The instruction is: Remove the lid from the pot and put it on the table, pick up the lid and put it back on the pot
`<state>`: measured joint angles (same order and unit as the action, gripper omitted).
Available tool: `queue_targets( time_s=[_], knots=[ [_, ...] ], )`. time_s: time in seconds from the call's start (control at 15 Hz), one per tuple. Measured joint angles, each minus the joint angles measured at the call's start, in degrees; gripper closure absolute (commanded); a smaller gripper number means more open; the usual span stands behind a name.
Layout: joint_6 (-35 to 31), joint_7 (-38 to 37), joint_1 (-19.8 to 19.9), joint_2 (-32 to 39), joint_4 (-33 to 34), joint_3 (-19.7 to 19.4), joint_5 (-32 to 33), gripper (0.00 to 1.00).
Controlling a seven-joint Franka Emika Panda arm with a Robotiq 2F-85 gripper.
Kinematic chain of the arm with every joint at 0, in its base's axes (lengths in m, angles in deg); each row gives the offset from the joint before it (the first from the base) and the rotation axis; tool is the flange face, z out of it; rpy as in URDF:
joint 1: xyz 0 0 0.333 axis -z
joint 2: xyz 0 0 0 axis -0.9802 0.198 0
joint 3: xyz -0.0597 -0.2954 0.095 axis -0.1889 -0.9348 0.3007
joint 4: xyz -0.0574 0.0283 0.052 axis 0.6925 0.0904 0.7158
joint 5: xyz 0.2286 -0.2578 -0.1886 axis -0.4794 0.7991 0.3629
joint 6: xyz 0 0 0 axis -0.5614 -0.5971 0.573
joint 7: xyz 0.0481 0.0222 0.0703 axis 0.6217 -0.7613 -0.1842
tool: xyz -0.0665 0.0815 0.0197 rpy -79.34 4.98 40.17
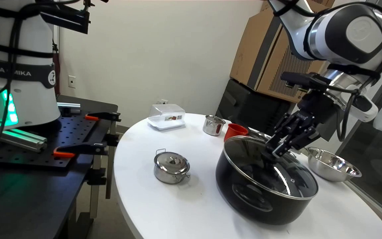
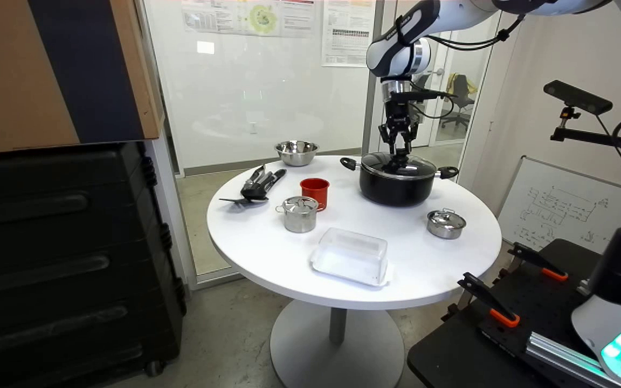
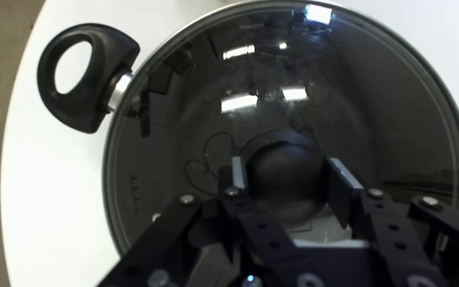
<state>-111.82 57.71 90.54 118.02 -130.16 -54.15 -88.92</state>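
Sitting on the pot [image 2: 395, 189], the glass lid [image 3: 271, 113] is probably handling stiff, slick, breakable — you're wanting to grip its knob [image 3: 284, 185]. Your gripper [image 3: 287, 170] is straddling it — whether it's pinching, I can't tell.

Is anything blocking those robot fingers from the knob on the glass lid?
Nothing visible: in the wrist view, the fingers flank the dark knob of the lid, though I cannot tell whether they touch it.

It's a robotics lab. A robot base [image 1: 31, 96] stands on a perforated plate [image 1: 68, 139] off one edge of the surface [image 1: 197, 212]. A whiteboard [image 2: 569, 199] carries handwriting.
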Motion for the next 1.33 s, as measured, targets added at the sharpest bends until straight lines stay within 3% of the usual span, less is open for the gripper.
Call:
queue_targets(
  time_s=[0.2,0.27,0.6,0.8,1.07,1.33],
  knots=[
    [0.01,-0.79,-0.04,0.04,0.09,-0.06,0.01,0.03],
    [0.04,-0.88,-0.05,0.04,0.20,-0.06,0.01,0.01],
    [0.04,-0.46,-0.26,-0.29,0.55,0.27,0.01,0.00],
    [-0.40,3.66,-1.18,-2.07,-0.58,1.95,0.02,0.00],
    [-2.32,9.58,-4.99,-9.01,-8.04,5.07,0.39,0.00],
    [-3.44,10.67,-7.25,-13.72,-13.67,5.83,0.78,0.00]
  ],
)
